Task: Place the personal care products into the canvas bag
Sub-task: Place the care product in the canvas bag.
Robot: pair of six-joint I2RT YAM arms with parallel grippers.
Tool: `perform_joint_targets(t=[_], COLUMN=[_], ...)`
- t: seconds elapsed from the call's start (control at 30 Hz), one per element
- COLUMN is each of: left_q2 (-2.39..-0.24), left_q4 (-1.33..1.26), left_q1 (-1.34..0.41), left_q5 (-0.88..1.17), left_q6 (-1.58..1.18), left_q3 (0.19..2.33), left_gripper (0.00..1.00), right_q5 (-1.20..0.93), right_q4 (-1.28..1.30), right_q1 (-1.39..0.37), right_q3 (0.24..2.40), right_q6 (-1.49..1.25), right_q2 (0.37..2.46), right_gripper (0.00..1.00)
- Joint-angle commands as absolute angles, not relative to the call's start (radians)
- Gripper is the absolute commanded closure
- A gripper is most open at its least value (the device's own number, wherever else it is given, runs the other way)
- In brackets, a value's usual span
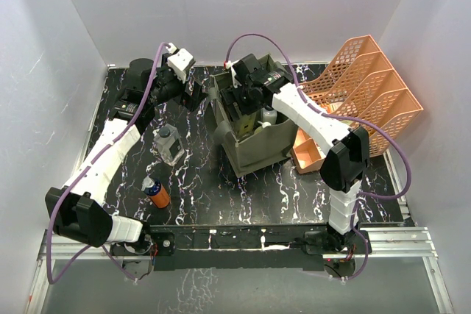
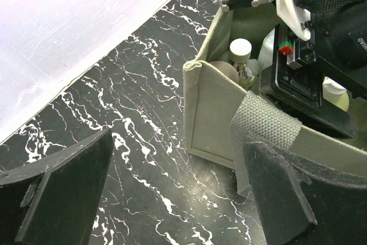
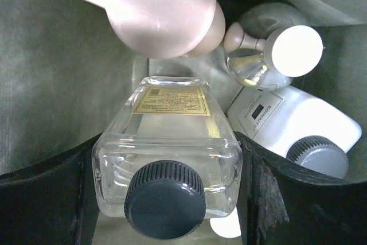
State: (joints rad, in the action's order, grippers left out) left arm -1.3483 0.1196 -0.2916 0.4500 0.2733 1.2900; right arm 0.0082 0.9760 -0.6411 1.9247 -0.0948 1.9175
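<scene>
The olive canvas bag (image 1: 259, 151) stands mid-table. My right gripper (image 1: 246, 108) reaches down inside it, shut on a clear square bottle with a black cap (image 3: 166, 142); both fingers press its sides. Around it in the bag (image 3: 46, 84) lie a beige round bottle (image 3: 160, 10), a white-capped bottle (image 3: 295, 50) and a white bottle with a grey cap (image 3: 298, 124). My left gripper (image 1: 195, 97) hangs open over the table by the bag's back-left corner (image 2: 212, 119), empty, with a strap (image 2: 264, 121) near its right finger. A clear bottle (image 1: 168, 143) and an orange bottle (image 1: 157, 193) remain on the table.
An orange lattice tray organizer (image 1: 360, 93) stands right of the bag, close to the right arm. White walls enclose the black marbled table (image 1: 213, 189) on three sides.
</scene>
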Motion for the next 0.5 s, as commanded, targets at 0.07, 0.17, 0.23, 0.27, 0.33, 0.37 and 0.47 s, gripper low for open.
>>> perform_joint_targets(t=[0.07, 0.17, 0.23, 0.27, 0.33, 0.37, 0.47], left_q2=[-1.330, -1.327, -1.327, -1.327, -1.328, -1.328, -1.328], left_q4=[0.106, 0.109, 0.110, 0.111, 0.111, 0.109, 0.109], left_q1=[-0.292, -0.292, -0.292, -0.292, -0.291, -0.291, -0.292], left_q5=[0.436, 0.431, 0.428, 0.428, 0.428, 0.428, 0.426], left_q6=[0.251, 0.249, 0.251, 0.252, 0.255, 0.257, 0.264], left_q3=[1.293, 1.292, 1.293, 1.294, 1.296, 1.296, 1.295], left_gripper=[0.07, 0.08, 0.08, 0.08, 0.08, 0.07, 0.08], right_q5=[-0.001, 0.006, 0.004, 0.001, -0.014, -0.019, -0.040], right_q4=[0.946, 0.931, 0.919, 0.919, 0.917, 0.916, 0.913], right_q1=[-0.645, -0.642, -0.639, -0.636, -0.628, -0.624, -0.607], right_q3=[2.043, 2.043, 2.058, 2.071, 2.090, 2.096, 2.115], right_q6=[-0.085, -0.092, -0.093, -0.094, -0.095, -0.095, -0.101], right_q2=[1.865, 1.887, 1.913, 1.928, 1.958, 1.973, 2.009], right_gripper=[0.92, 0.92, 0.92, 0.92, 0.92, 0.92, 0.92])
